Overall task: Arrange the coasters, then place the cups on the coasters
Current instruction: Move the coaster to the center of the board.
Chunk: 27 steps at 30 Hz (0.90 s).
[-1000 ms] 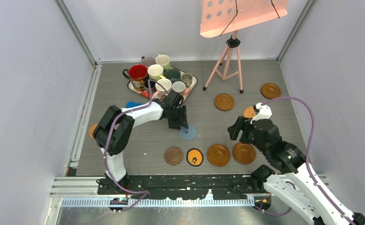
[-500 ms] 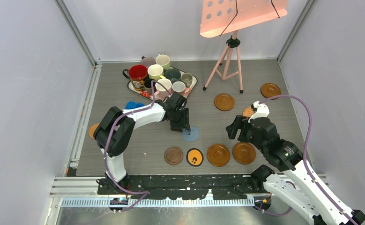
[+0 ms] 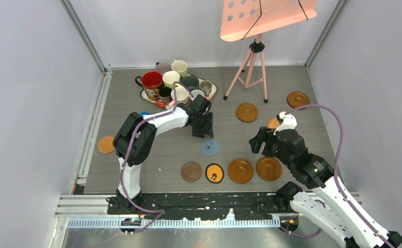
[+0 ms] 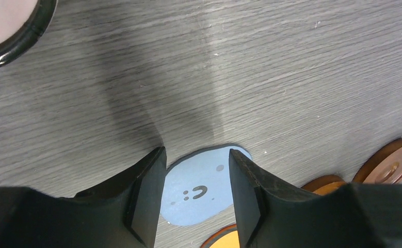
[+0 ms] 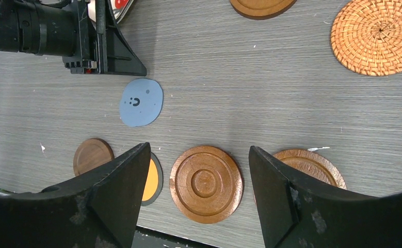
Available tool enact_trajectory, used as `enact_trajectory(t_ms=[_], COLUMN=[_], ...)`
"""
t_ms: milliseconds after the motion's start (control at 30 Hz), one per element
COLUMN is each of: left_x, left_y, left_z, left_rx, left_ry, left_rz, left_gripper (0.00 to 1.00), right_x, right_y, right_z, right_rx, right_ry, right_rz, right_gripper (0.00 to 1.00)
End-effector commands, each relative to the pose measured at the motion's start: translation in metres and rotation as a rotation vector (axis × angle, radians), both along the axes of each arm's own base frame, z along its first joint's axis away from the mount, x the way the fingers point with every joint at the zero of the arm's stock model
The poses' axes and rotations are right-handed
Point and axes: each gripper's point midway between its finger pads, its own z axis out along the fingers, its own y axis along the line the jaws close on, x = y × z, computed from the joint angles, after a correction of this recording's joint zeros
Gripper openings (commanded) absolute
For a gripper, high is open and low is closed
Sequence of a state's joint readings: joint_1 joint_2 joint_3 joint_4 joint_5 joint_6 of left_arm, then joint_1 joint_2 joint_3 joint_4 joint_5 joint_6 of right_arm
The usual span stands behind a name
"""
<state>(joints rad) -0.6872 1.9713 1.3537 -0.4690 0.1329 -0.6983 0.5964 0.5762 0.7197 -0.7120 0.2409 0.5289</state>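
Grey wood-grain tabletop (image 3: 229, 137) with coasters (image 3: 240, 170), pale walls (image 3: 33, 77), pink tripod stand (image 3: 263, 18).

blue coaster (image 3: 209, 147): pale blue, with a small dark smiley face and two grey dots
dark wood coaster (image 3: 191, 171): walnut brown, fine grain
black coaster (image 3: 214, 173): black rim, orange centre with a dark mark
glossy brown coasters (image 3: 240, 170): reddish brown, concentric rings; two near, two far right
woven coaster (image 5: 378, 35): orange-tan, spiral basket weave
orange coaster (image 3: 106, 144): plain orange, at the left
large mug (image 3: 151, 80): dark outside, red inside
other mugs (image 3: 171, 78): cream, yellow-green, mauve, teal, grey
tray (image 3: 213, 92): white with red print
music stand (image 3: 268, 15): salmon pink
table (image 3: 291, 77): grey, streaky wood grain
left arm (image 3: 162, 120): white links, black joints, purple cable
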Motion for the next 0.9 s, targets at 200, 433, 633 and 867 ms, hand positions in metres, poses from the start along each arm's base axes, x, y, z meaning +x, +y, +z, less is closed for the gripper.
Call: enact_trajectory(t_ms=[200, 433, 633, 867], left_x=[-0.003, -0.011, -0.021, -0.033], left_y=[-0.013, -0.019, -0.018, -0.017], left_z=[0.000, -0.003, -0.004, -0.007], left_rx=[-0.062, -0.109, -0.117, -0.118], left_ry=[0.017, 0.037, 0.052, 0.071], left_rz=[-0.035, -0.039, -0.040, -0.041], left_gripper=[0.51, 0.51, 0.51, 0.51], right_x=[0.006, 0.005, 0.003, 0.005], right_y=[0.002, 0.003, 0.003, 0.005], right_z=[0.012, 0.010, 0.008, 0.007], right_rx=[0.011, 0.015, 0.018, 0.024], right_ry=[-0.034, -0.026, -0.021, -0.021], right_rz=[-0.008, -0.002, 0.001, 0.003], right_gripper=[0.77, 0.77, 0.77, 0.77])
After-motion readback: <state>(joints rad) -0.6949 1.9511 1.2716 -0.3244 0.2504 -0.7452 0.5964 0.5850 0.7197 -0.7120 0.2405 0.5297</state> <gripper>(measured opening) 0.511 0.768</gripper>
